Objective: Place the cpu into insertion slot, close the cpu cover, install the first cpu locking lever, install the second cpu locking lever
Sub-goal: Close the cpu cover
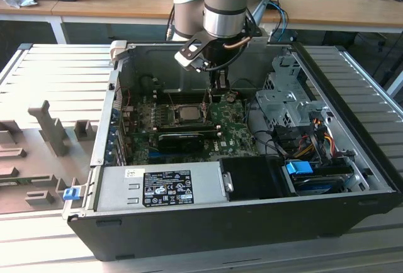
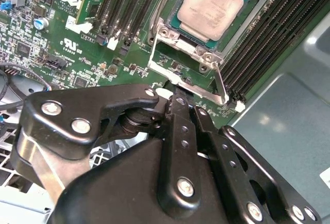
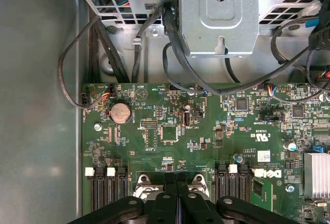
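Fingers (image 3: 167, 195) pressed together, both of them, my one claw (image 3: 177, 176) is hanging closed over the green motherboard (image 3: 154, 146) in the open case (image 1: 189, 229), near the socket (image 2: 165, 32) where one cpu (image 2: 214, 4) is lying, silver top up.

Exterior view: elevated, oblique, farther off, looking down into the open computer case (image 1: 252, 226). Both wrist views: close above its motherboard (image 2: 62, 48) (image 3: 129, 141), past the gripper (image 3: 176, 180).

Even room light, soft glare on the cpu (image 2: 211, 4), dim computer case (image 1: 252, 222) interior
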`<state>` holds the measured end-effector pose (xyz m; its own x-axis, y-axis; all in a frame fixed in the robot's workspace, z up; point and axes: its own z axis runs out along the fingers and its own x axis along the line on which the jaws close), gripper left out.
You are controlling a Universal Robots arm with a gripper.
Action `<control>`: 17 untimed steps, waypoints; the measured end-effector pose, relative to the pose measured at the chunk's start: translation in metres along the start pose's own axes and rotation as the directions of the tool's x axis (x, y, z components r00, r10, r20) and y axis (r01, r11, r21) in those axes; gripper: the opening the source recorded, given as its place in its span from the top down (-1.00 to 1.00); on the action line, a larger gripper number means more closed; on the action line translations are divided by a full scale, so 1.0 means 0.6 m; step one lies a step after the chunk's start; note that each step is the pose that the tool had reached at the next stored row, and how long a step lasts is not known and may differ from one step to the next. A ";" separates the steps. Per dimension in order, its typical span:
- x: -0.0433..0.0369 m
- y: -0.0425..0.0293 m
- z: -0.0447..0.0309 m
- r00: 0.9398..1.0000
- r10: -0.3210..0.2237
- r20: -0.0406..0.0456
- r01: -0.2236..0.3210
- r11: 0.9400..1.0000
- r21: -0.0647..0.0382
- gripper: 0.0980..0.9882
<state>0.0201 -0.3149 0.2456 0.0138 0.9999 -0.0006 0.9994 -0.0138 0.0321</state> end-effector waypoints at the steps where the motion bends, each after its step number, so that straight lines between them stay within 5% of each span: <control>1: 0.000 0.000 0.000 1.000 0.000 0.000 0.000 1.000 0.000 0.98; 17: 0.000 -0.010 0.000 1.000 0.000 0.000 0.000 1.000 0.000 0.98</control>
<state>0.0143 -0.3149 0.2457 0.0137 0.9999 -0.0006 0.9994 -0.0137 0.0321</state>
